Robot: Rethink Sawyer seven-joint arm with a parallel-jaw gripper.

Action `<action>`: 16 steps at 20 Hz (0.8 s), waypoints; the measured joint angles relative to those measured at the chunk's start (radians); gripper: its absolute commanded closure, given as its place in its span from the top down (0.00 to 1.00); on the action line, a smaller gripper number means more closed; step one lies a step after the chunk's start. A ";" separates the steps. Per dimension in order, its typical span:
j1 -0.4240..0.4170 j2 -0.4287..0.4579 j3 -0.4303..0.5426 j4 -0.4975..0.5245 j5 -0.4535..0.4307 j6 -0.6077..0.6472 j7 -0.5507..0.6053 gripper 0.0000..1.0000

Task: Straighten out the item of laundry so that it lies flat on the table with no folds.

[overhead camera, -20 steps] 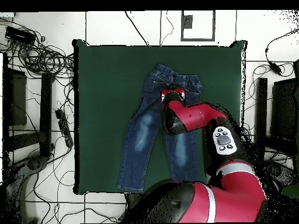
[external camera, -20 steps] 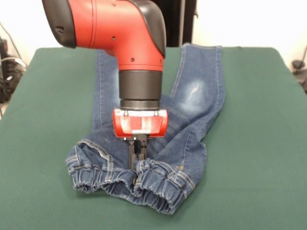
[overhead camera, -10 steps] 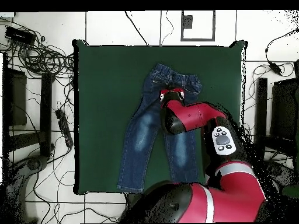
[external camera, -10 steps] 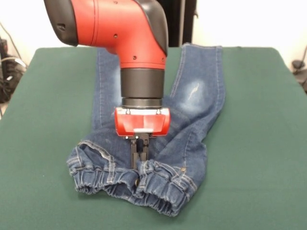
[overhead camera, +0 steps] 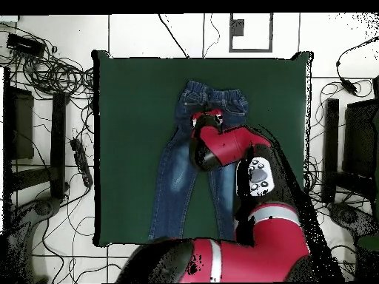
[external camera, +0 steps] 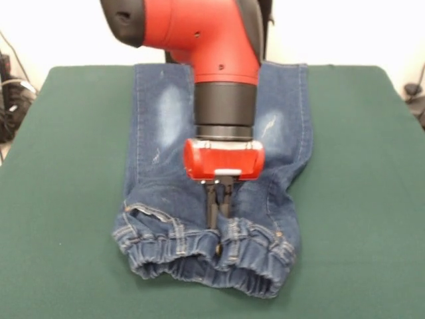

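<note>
Mid-counter (external camera: pixel 60 199), jeans (external camera: pixel 159 139) spread waistband nearest in the front view, legs running away toward the far edge. Hand (external camera: pixel 219 211) narrowed, pinching denim just behind the gathered waistband (external camera: pixel 199 256). Soft and limp, probably drags easily; thick elastic band likely the firmest hold.

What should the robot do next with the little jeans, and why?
Probably keep dragging sideways a little. The gripper is pinched shut on the jeans just behind the bunched waistband. In the overhead view the legs slant across the table, with creases near the crotch.
</note>
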 measured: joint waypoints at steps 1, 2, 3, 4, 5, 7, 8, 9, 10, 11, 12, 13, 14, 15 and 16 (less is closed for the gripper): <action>0.013 -0.004 -0.007 -0.001 0.000 0.000 0.000 0.00; 0.022 -0.007 -0.010 -0.001 0.000 0.000 0.000 0.00; 0.029 -0.009 -0.013 -0.003 0.000 0.000 0.000 0.00; 0.033 -0.010 -0.016 -0.004 0.000 0.000 0.000 0.00; 0.037 -0.009 -0.019 -0.006 0.000 0.000 0.000 0.00; 0.041 -0.008 -0.023 -0.009 0.000 0.000 0.000 0.00; 0.042 -0.006 -0.027 -0.012 0.000 0.000 0.000 0.00; 0.042 -0.004 -0.029 -0.014 0.000 0.000 0.000 0.00; 0.042 -0.003 -0.030 -0.016 0.000 0.000 0.000 0.00; 0.042 -0.001 -0.033 -0.018 0.000 0.000 0.000 0.00; 0.042 0.000 -0.033 -0.020 0.000 0.000 0.000 0.00; 0.042 0.001 -0.034 -0.021 0.000 0.000 0.000 0.00; 0.042 0.001 -0.035 -0.024 0.000 0.000 0.000 0.00; 0.042 0.002 -0.035 -0.025 0.000 0.000 0.000 0.00; 0.042 0.002 -0.036 -0.026 0.000 0.000 0.000 0.00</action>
